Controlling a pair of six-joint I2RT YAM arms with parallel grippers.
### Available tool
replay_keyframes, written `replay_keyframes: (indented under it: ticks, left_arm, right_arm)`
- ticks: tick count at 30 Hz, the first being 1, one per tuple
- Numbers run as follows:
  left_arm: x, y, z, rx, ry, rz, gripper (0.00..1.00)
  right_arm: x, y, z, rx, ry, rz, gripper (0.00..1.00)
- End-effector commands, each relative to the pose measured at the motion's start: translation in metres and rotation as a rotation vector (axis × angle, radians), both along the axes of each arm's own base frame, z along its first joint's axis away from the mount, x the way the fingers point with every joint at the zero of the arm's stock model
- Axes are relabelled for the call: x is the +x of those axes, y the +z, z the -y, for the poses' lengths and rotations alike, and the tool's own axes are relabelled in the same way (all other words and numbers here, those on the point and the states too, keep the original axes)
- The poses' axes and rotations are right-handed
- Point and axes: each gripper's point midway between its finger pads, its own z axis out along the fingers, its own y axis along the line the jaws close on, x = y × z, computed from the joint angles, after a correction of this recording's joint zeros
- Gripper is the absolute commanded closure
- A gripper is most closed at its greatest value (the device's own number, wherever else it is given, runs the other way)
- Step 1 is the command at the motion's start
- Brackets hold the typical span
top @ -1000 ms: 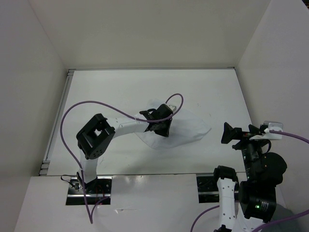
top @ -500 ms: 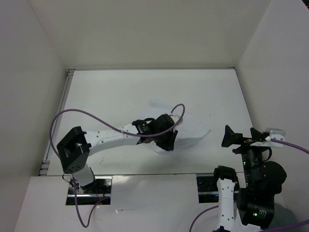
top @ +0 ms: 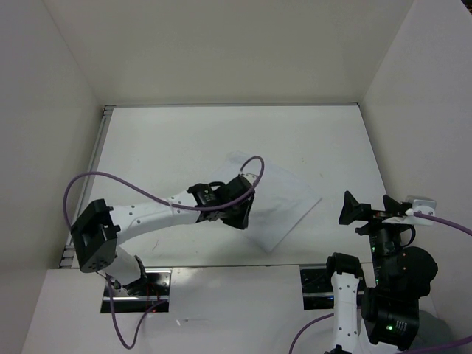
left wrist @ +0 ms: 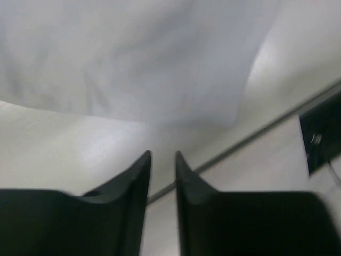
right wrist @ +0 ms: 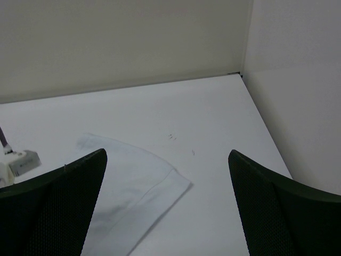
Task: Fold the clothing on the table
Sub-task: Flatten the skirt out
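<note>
at the near left, the left arm [top: 140, 217] is seen stretched low across the surface [top: 162, 140] toward the middle, with a purple cable [top: 110, 175] looped above it. the left tool [top: 237, 215] is found at the near left edge of the clothing [top: 287, 193], pointed down at the surface. in the left wrist view its fingers [left wrist: 136, 186] are shown with only a narrow gap between them and nothing in that gap, so the tool is taken as released; the white fabric is seen lying just beyond the fingertips, not pinched. the clothing is spread flat near the middle of the surface, somewhat to the right, as a roughly four-sided white sheet set at an angle, with one corner toward the far left, one toward the right and one toward the near edge. a hemmed edge is visible along its right side in the right wrist view. at the right, well apart from the clothing, the right tool [top: 352, 210] is held above the near right part of the surface, its fingers spread wide and nothing between them
</note>
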Motion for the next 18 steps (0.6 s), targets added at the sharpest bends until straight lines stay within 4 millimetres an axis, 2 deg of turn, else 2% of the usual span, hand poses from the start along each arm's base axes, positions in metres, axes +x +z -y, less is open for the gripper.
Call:
replay_keyframes:
  ticks: [1, 2, 3, 7, 8, 10, 11, 13, 14, 18]
  left_arm:
    - [0.055, 0.03, -0.014, -0.01, 0.288, 0.16, 0.76]
    - [0.066, 0.034, -0.012, -0.043, 0.336, 0.172, 0.84]
    - [0.08, 0.033, -0.016, -0.055, 0.39, 0.169, 1.0]
    - [0.113, 0.007, -0.029, -0.064, 0.544, 0.106, 1.0]
    - [0.117, -0.009, -0.033, -0.03, 0.565, 0.084, 1.0]
    - [0.131, -0.022, -0.04, -0.009, 0.599, 0.065, 1.0]
    - [0.133, -0.041, -0.045, 0.034, 0.612, 0.043, 1.0]
    - [0.148, -0.049, -0.047, -0.003, 0.644, 0.005, 1.0]
    - [0.15, -0.058, -0.049, -0.015, 0.648, -0.024, 1.0]
    - [0.161, -0.068, -0.063, -0.038, 0.696, -0.047, 1.0]
  right_arm:
    - [0.002, 0.002, 0.002, 0.009, -0.014, 0.004, 0.01]
    - [0.002, 0.002, 0.002, 0.009, -0.014, 0.004, 0.01]
    - [0.002, 0.002, 0.002, 0.009, -0.014, 0.004, 0.01]
    - [0.002, 0.002, 0.002, 0.009, -0.014, 0.004, 0.01]
    - [0.002, 0.002, 0.002, 0.009, -0.014, 0.004, 0.01]
    - [-0.001, 0.002, 0.001, 0.007, -0.014, 0.013, 0.01]
    - [-0.001, 0.002, 0.001, 0.007, -0.014, 0.013, 0.01]
    - [-0.001, 0.002, 0.001, 0.007, -0.014, 0.013, 0.01]
    - [-0.001, 0.002, 0.001, 0.007, -0.014, 0.013, 0.01]
    - [-0.003, 0.003, 0.001, 0.004, -0.014, 0.022, 0.01]
